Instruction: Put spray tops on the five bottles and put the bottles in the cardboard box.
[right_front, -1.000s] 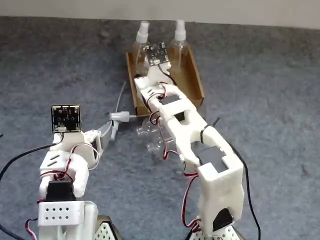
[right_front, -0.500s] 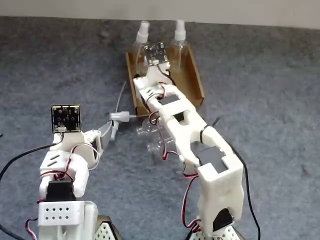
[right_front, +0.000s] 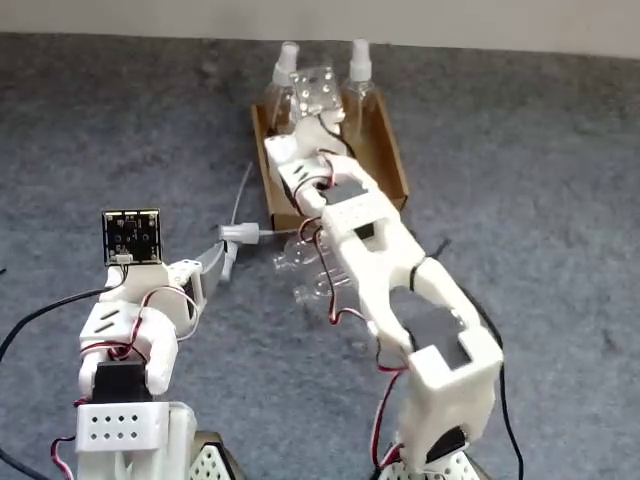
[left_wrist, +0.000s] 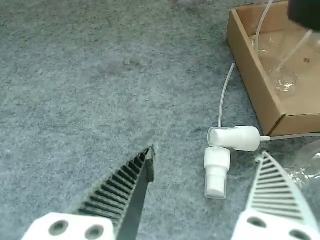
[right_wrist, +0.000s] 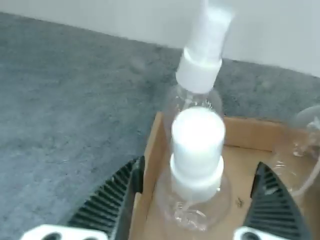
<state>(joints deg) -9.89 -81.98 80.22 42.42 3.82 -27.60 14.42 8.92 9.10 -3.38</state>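
Observation:
The cardboard box (right_front: 385, 150) lies at the back of the carpet. Two clear bottles with white spray tops (right_front: 286, 62) (right_front: 360, 62) stand at its far end. My right gripper (right_wrist: 198, 165) is open over the box, its fingers either side of a capped bottle (right_wrist: 197, 145) without touching it; another capped bottle (right_wrist: 204, 50) stands behind. My left gripper (left_wrist: 206, 153) is open low over the carpet, with two loose spray tops (left_wrist: 235, 137) (left_wrist: 216, 172) between its fingers. Two uncapped clear bottles (right_front: 296, 256) (right_front: 313, 291) lie beside the right arm.
The box's near corner (left_wrist: 250, 65) is close to the loose tops, and one dip tube (left_wrist: 223, 97) runs along the box wall. The right arm (right_front: 370, 240) stretches across the middle of the carpet. Open carpet lies to the far left and right.
The right arm has risen a little over the box. The left arm and the spray tops have not moved.

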